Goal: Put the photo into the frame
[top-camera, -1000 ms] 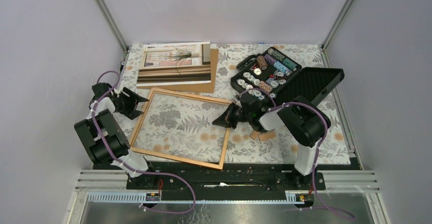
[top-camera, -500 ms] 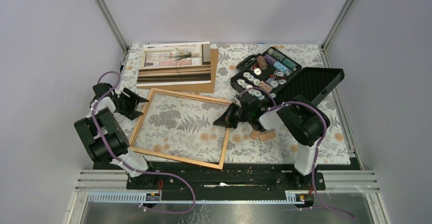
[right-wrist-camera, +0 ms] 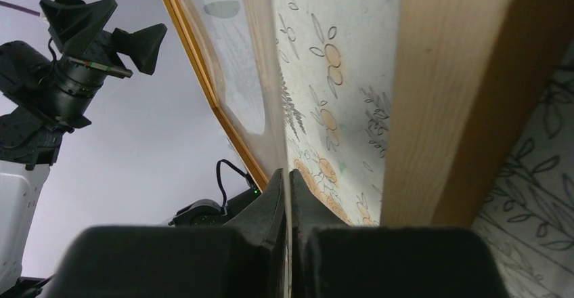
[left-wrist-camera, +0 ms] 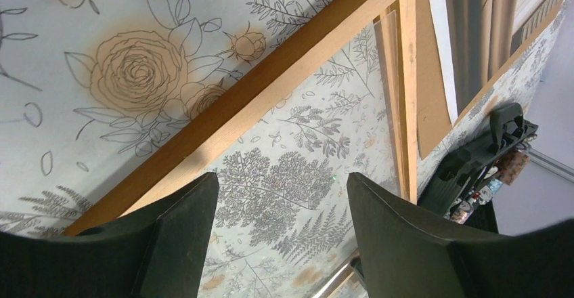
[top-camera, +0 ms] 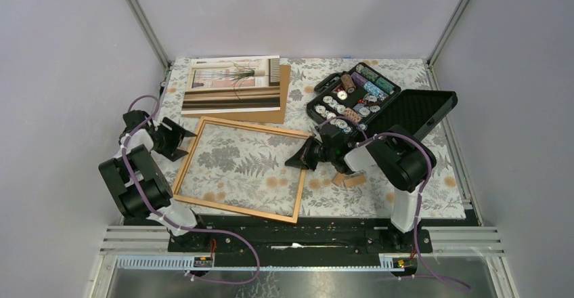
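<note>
The frame, a thin orange-tan wooden rectangle, lies flat in the middle of the table with a clear pane in it. The photo lies face up at the back on a brown backing board. My right gripper is at the frame's right side, shut on the edge of the clear pane, beside the wooden border. My left gripper is open and empty, low at the frame's left border; its jaws stand wide apart. The photo's edge shows in the left wrist view.
An open black case of poker chips stands at the back right, its lid laid out beside it. Small tan blocks lie by the right arm. A floral cloth covers the table. Grey walls close in both sides.
My right gripper has shifted slightly to the right while staying shut on the pane. The left arm, frame and photo have not visibly moved.
</note>
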You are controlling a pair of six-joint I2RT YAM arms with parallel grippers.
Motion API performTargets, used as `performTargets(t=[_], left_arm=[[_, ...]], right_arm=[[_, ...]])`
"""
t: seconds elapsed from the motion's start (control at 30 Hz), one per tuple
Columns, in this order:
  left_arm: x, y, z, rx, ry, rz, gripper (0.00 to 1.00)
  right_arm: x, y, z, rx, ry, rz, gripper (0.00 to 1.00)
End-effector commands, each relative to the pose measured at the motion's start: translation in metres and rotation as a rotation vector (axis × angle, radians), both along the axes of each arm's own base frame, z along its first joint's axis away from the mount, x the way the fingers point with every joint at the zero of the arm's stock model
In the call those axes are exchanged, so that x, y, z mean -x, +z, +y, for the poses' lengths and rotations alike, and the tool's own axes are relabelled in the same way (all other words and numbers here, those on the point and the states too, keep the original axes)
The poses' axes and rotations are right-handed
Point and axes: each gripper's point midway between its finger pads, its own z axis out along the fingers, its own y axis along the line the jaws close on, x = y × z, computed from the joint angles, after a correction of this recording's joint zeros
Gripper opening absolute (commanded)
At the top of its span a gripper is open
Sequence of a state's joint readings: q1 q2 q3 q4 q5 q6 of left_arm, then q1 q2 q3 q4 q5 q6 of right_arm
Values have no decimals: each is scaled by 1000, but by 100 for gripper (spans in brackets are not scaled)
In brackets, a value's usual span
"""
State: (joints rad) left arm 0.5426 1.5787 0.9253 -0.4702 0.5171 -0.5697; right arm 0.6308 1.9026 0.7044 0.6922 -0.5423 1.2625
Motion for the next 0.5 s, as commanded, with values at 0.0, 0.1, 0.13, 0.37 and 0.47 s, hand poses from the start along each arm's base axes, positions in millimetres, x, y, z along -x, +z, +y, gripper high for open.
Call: performTargets(t=[0.0, 0.1, 0.13, 0.37, 0.47], left_arm=[[-5, 30, 14, -120, 7, -69, 75], [-4, 46, 22, -179, 27, -85, 76], [-6, 52, 27, -206, 41, -95, 78], [-17, 37, 37, -210, 70, -84, 88], [-14, 13, 39, -213, 68, -49, 89]], right_arm=[[-24, 4, 3, -15, -53, -40, 0], [-25, 2, 3, -17, -54, -34, 0], [-25, 1, 4, -20, -53, -31, 0], [-24, 1, 9, -56, -47, 5, 0], [-23, 0, 12, -71, -31, 27, 2]])
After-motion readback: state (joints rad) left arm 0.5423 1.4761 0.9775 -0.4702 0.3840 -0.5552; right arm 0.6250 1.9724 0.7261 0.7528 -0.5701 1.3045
